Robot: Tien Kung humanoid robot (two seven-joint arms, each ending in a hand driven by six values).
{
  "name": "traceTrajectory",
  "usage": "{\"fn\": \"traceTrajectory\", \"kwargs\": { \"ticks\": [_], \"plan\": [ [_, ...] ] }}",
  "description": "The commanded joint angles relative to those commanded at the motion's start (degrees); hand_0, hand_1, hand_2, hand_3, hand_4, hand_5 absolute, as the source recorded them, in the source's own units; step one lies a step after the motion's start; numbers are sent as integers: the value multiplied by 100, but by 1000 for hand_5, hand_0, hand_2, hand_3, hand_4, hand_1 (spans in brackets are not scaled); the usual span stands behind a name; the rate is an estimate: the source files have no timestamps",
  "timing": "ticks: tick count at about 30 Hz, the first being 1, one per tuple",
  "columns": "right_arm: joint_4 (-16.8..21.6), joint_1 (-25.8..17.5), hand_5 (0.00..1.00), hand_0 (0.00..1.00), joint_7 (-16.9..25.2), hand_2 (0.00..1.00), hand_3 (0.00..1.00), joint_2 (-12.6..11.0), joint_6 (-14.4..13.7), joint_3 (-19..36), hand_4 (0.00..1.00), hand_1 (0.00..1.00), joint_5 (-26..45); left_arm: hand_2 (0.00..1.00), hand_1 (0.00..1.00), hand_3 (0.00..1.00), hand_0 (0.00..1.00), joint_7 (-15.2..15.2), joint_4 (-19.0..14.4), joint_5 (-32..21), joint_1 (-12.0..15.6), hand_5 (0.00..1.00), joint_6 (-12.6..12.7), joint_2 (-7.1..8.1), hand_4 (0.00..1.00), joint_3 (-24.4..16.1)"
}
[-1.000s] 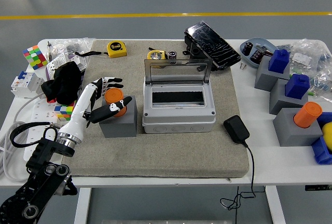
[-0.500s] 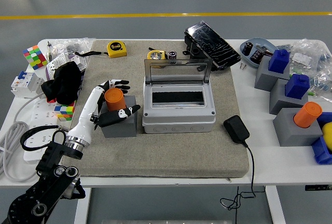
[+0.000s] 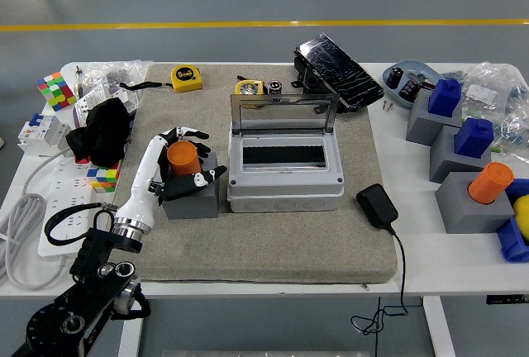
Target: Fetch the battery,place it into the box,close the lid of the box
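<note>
Grey workshop floor with a yellow line fills the top of the frame, and below it sits the white table (image 3: 413, 270) with a beige felt mat (image 3: 273, 241) spread over its middle, presumably to keep parts from sliding. Centre frame, the grey plastic junction box (image 3: 285, 171) stands with its clear hinged lid (image 3: 283, 115) tipped up and back, so the cavity is open and ready to be loaded from above. Left of it, just beside, the orange cylindrical battery (image 3: 182, 159) stands upright in its grey block holder (image 3: 193, 192), top half exposed, which gives fingers room to wrap it. And the left hand (image 3: 180, 161) is right there: white-and-black fingers (image 3: 193, 134) curving round the far side, thumb across the near side above the block, loosely cupping the battery; whether it is squeezing firmly, I cannot tell. No lift visible, the battery looks seated in the holder. The right hand is out of frame.
</note>
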Motion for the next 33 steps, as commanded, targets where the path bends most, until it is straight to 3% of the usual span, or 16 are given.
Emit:
{"fn": "traceTrajectory", "kwargs": {
  "ticks": [3, 4, 9, 10, 17, 21, 27, 33],
  "plan": [
    [0, 1, 601, 640, -5, 675, 608, 0, -1, 14, 992, 666, -7, 378, 310, 437, 232, -168, 77, -197, -51, 2, 64, -24, 997, 78],
    [0, 3, 601, 644, -4, 675, 607, 0, -1, 10, 992, 667, -3, 264, 181, 333, 151, -230, 105, -265, -68, 2, 87, -28, 974, 106],
    [0, 10, 601, 644, 1, 675, 607, 3, 0, -11, 992, 667, 19, 264, 181, 333, 151, -459, 208, -496, -123, 2, 164, -61, 974, 213],
    [0, 9, 601, 640, 1, 674, 608, 3, 1, -12, 992, 667, 17, 180, 107, 256, 109, -477, 215, -510, -127, 2, 169, -66, 947, 221],
    [0, 4, 601, 640, 1, 674, 608, 1, 0, -15, 992, 667, 6, 153, 93, 227, 92, -509, 174, -540, -132, 2, 172, -68, 941, 239],
    [0, 7, 601, 640, -1, 674, 608, -4, 0, -9, 992, 667, -16, 153, 93, 227, 92, -414, -30, -388, -123, 2, 178, -33, 941, 233],
    [0, 23, 600, 641, 0, 674, 608, -5, 2, -32, 992, 667, 2, 148, 92, 221, 92, 19, -531, 92, -244, 2, 226, 91, 937, 307],
    [0, 32, 600, 641, -1, 674, 608, -14, 4, -55, 992, 666, 8, 154, 95, 226, 98, 1083, -1058, 1059, -570, 2, 48, 279, 957, 662]
  ]
}}
